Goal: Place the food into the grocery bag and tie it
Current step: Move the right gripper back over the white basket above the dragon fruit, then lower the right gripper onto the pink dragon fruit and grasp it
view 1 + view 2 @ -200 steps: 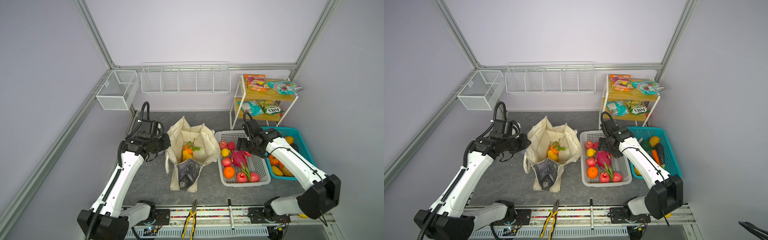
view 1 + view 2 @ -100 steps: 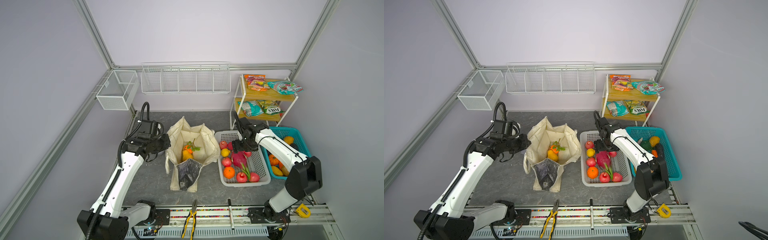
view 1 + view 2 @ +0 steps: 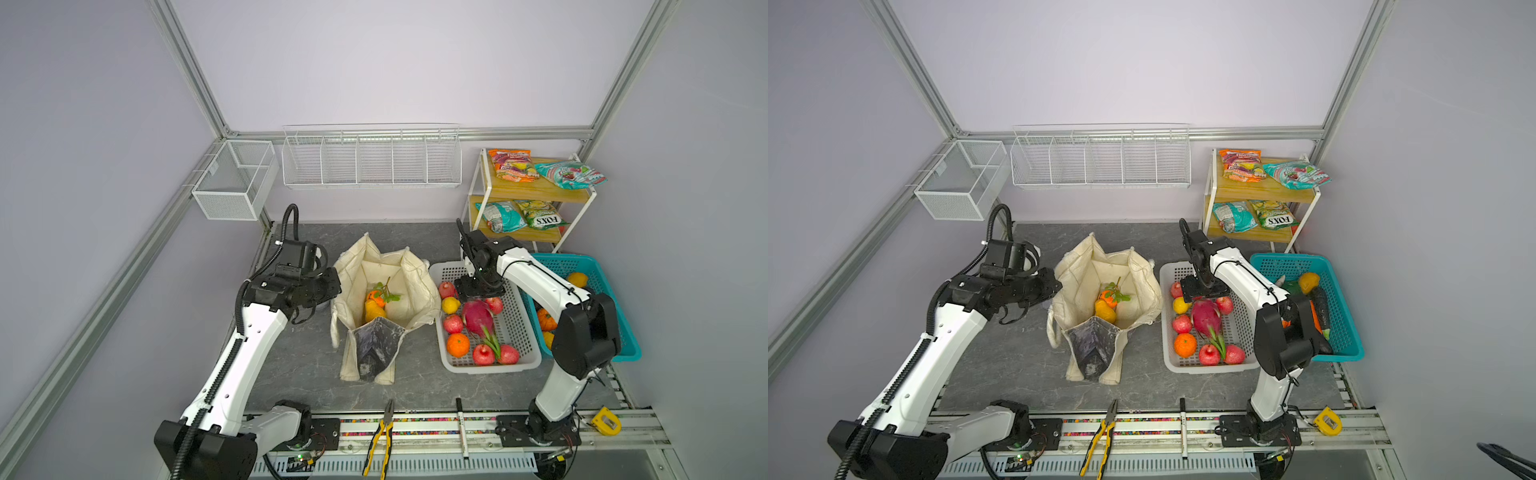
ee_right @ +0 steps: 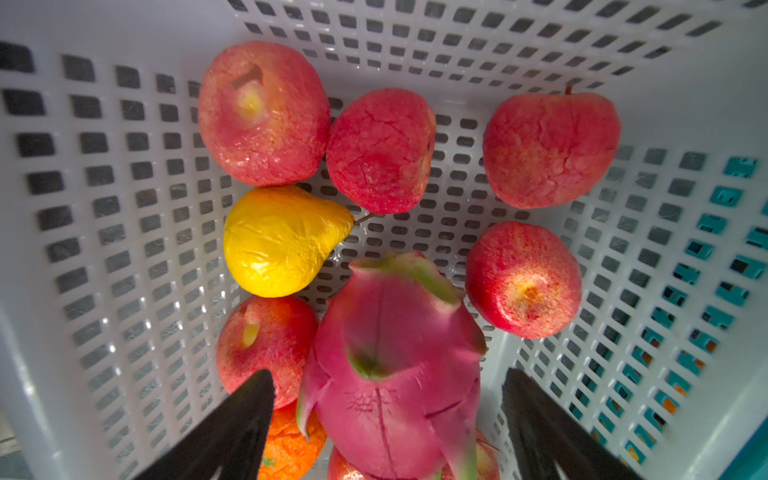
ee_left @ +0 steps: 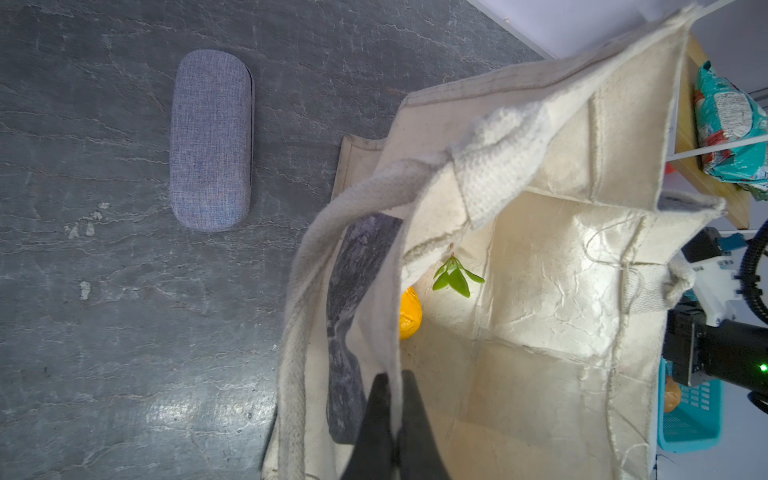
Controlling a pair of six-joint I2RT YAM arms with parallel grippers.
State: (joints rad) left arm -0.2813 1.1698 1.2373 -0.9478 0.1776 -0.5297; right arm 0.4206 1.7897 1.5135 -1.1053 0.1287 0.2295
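**Left hand** (image 5: 392, 384): clenched, its fingers pinching the side rim of the grocery bag (image 3: 415, 272). In both top views this hand (image 3: 1054, 287) sits at the bag's left edge.

**Right hand** (image 4: 388, 374): released, jaws spread wide. It is lowered into the white basket (image 3: 490, 369), one finger on each side of the dragon fruit (image 3: 478, 318). Neither finger touches the fruit in the wrist view.

**Grocery bag:** stands at the middle of the counter (image 3: 299, 365), mouth open and upward. One dark printed panel is folded outward at the front. An orange fruit with green leaves (image 3: 376, 297) and a yellow fruit (image 3: 374, 312) lie inside.

**White basket:** just right of the bag. It holds red apples (image 4: 266, 112), a yellow pear (image 4: 278, 241) and an orange (image 3: 458, 345) around the dragon fruit.

**Teal basket** (image 3: 623, 355): touches the white basket's right side and contains more produce.

**Shelf** (image 3: 536, 193): at the rear right, it carries snack packets (image 3: 513, 164) on two levels.

**Grey fabric case** (image 5: 212, 139): lies on the counter beside the bag, apart from it.
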